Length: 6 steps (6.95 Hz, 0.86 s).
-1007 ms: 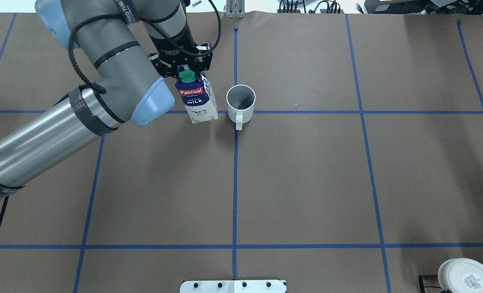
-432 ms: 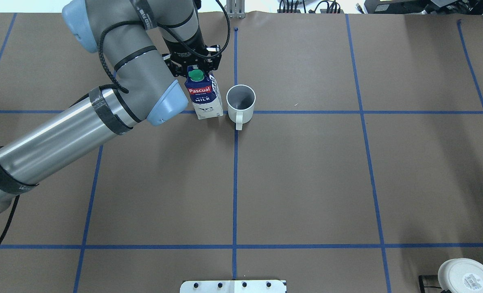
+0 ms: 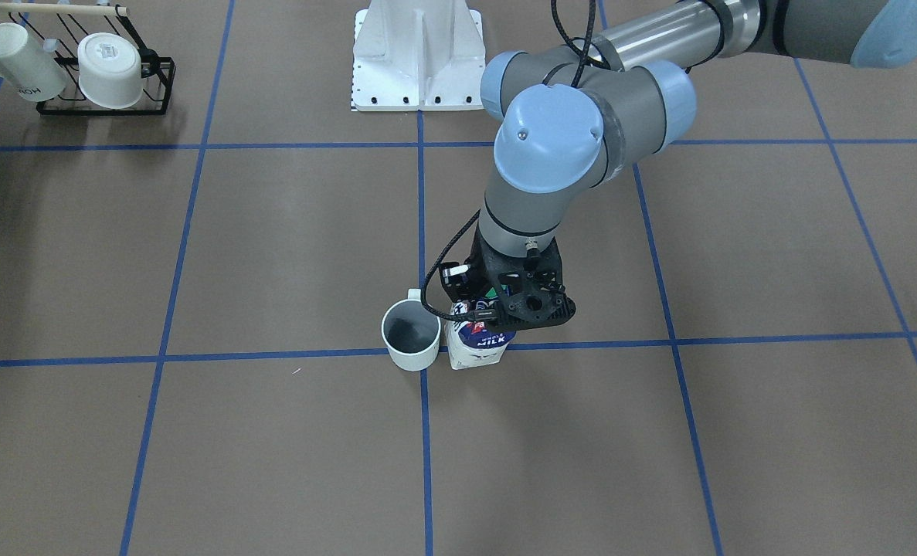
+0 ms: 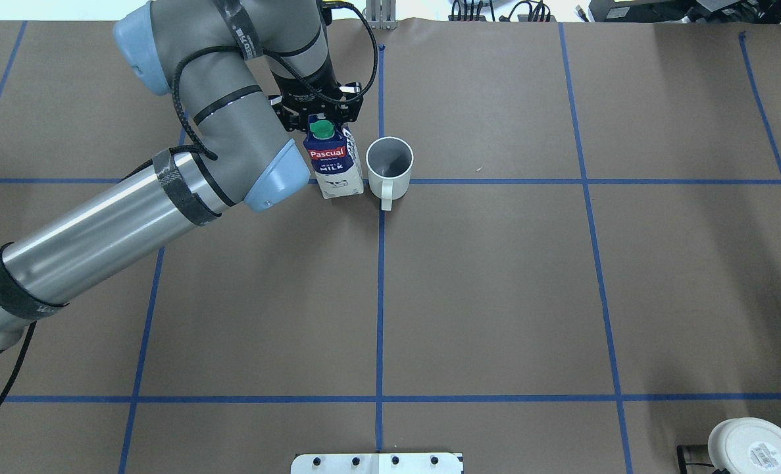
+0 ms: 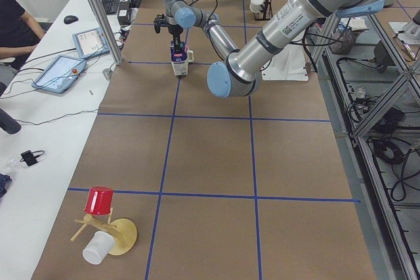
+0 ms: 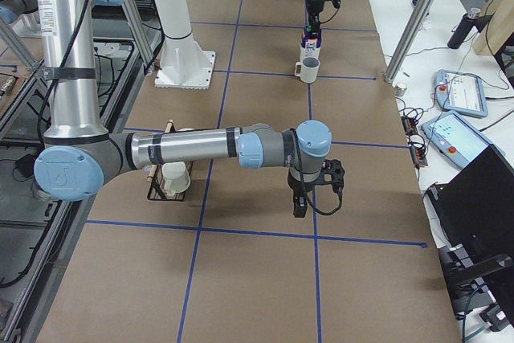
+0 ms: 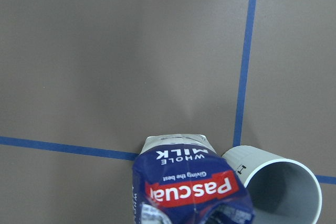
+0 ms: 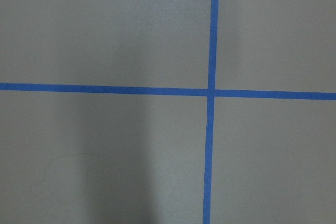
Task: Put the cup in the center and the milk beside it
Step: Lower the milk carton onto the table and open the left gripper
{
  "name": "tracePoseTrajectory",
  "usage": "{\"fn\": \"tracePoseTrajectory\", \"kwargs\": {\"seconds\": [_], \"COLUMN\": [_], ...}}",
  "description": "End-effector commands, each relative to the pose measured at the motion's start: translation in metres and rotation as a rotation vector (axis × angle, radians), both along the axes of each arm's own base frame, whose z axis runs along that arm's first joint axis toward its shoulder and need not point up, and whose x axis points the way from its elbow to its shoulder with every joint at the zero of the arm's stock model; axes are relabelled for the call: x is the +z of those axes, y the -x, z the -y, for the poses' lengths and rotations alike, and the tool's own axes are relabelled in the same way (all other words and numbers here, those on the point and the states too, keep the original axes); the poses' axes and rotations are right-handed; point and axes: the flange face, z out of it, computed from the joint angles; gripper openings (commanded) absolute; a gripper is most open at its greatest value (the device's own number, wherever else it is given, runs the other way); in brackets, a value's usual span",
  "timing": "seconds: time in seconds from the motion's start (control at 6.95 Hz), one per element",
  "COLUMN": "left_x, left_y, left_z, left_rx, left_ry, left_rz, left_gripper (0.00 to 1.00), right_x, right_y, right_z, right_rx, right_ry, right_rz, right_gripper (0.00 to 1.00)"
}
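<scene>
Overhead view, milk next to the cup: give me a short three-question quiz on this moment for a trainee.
1. True or false: the cup stands where the blue tape lines cross.
2. The milk is: A clamped at its top by the left gripper; B standing free; C lying on its side.
3. By the robot's own sides, which side of the cup is the milk on?
Key: 1 true; 2 A; 3 left.
</scene>
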Motion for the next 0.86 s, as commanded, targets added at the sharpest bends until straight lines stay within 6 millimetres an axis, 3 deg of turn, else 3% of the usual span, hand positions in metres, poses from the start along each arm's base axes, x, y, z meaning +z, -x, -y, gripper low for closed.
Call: {"fn": "tracePoseTrajectory", "kwargs": {"seconds": [0.0,0.29,0.58,0.72], "left_x": [0.001,-0.013,-0.033,-0.017], "left_y": [-0.012,-0.002,0.045,0.060], "left_z": [-0.008,-0.015,-0.004,-0.010], "left_rx": [-0.003,-0.002,-0.053,-0.061], "left_ry": [-0.025,-0.061,-0.086,-0.087], "left_rz": [0.010,-0.014,-0.047,-0.049], "left_gripper": [0.97,0.98,0.98,0.98], "right_x": [0.001,0.000,-0.003,-0.004], "right_y": [0.000,0.000,0.000,0.000], "right_z": [0.000,0.001,0.002,0.001], "right_rx": [0.000,0.000,0.000,0.000], "right_ry": [0.001,0.000,-0.005,-0.012], "right_rz": [0.000,0.000,0.000,0.006], "right_gripper": [1.00,1.00,1.00,1.00]}}
